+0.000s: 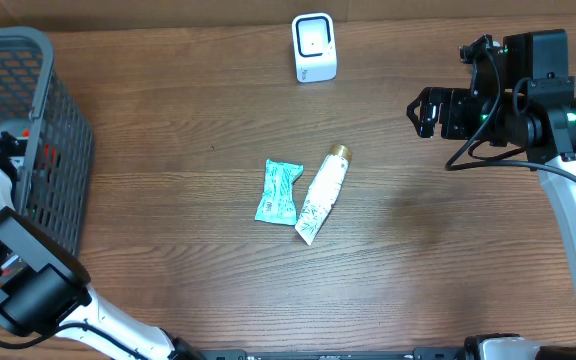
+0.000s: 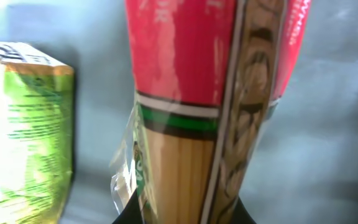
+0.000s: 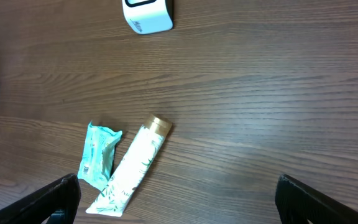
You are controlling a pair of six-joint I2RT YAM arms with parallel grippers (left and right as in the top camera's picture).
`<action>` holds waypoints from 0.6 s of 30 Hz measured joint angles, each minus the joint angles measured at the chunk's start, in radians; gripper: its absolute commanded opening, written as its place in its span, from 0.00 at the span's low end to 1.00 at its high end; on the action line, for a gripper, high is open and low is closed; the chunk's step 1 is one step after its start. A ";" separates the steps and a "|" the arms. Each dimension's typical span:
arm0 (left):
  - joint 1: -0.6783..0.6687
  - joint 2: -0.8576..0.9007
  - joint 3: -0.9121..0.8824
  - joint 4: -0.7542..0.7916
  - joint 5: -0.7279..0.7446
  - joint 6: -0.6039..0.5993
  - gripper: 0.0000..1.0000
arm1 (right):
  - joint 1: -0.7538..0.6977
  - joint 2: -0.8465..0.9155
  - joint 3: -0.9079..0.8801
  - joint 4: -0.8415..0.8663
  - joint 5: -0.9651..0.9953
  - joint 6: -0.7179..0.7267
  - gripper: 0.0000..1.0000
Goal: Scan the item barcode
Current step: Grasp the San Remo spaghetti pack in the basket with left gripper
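The spaghetti packet (image 2: 185, 124), red on top with a clear window showing the pasta, stands inside the grey mesh basket (image 1: 28, 60) at the table's (image 1: 168, 100) left edge. The left gripper (image 2: 185, 214) is pressed together on its lower end, as far as the wrist view shows. Just beside it in the basket sits 1 green packet (image 2: 23, 130). Out on the wood, near the middle, a teal sachet (image 1: 277, 191) and a white tube (image 1: 322, 195) with a gold cap lie side by side, touching. The white scanner (image 1: 314, 47) stands at the far edge. The right gripper (image 1: 415, 112) hovers over the right side, its 2 fingers spread wide, holding nothing.
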 measured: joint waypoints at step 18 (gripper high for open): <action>0.003 0.077 0.932 -0.479 0.128 -0.354 0.04 | 0.000 0.000 0.000 0.003 0.000 0.000 1.00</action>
